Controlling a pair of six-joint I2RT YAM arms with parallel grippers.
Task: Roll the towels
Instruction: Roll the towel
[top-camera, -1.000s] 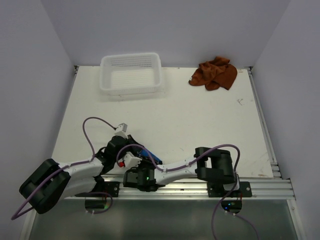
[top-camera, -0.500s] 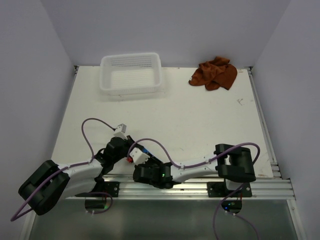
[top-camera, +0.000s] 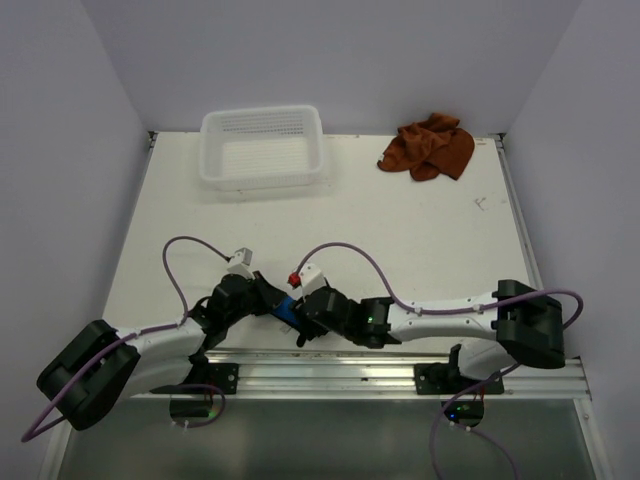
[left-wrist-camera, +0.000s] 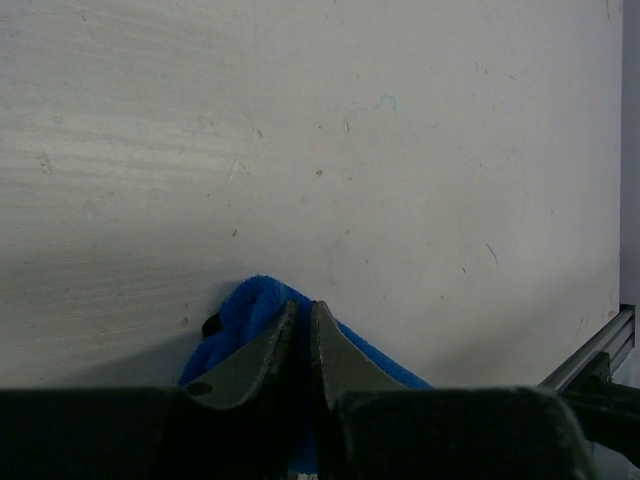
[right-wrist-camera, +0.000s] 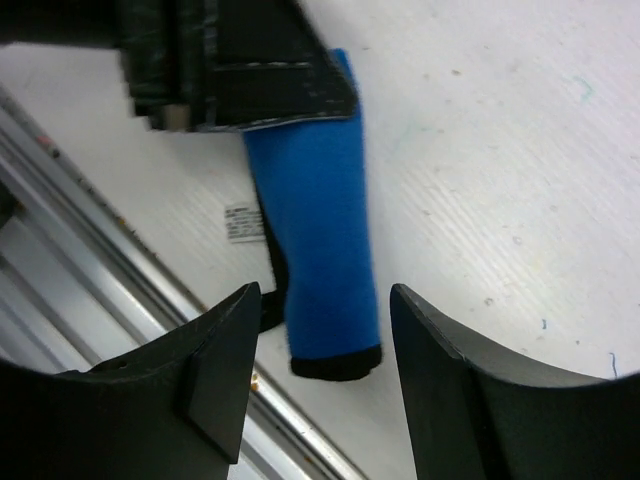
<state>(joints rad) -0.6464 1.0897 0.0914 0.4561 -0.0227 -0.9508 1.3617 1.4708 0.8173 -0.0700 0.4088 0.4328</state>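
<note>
At the low centre of the top view, the blue towel (top-camera: 288, 308) lies by the near edge of the table (top-camera: 400, 240) as a tight, plush roll with a dark hem at its end. The left gripper (left-wrist-camera: 303, 305) pinches one end, fingers narrow on the cloth. The right gripper (right-wrist-camera: 322, 292) hovers over the other end, fingers wide, holding nothing. This roll looks about finished; next comes closing the right gripper on its other end. At the upper left stands a rigid white mesh basket (top-camera: 262, 180). At the upper right, the brown towel (top-camera: 428, 147) sits crumpled, soft and unrolled.
</note>
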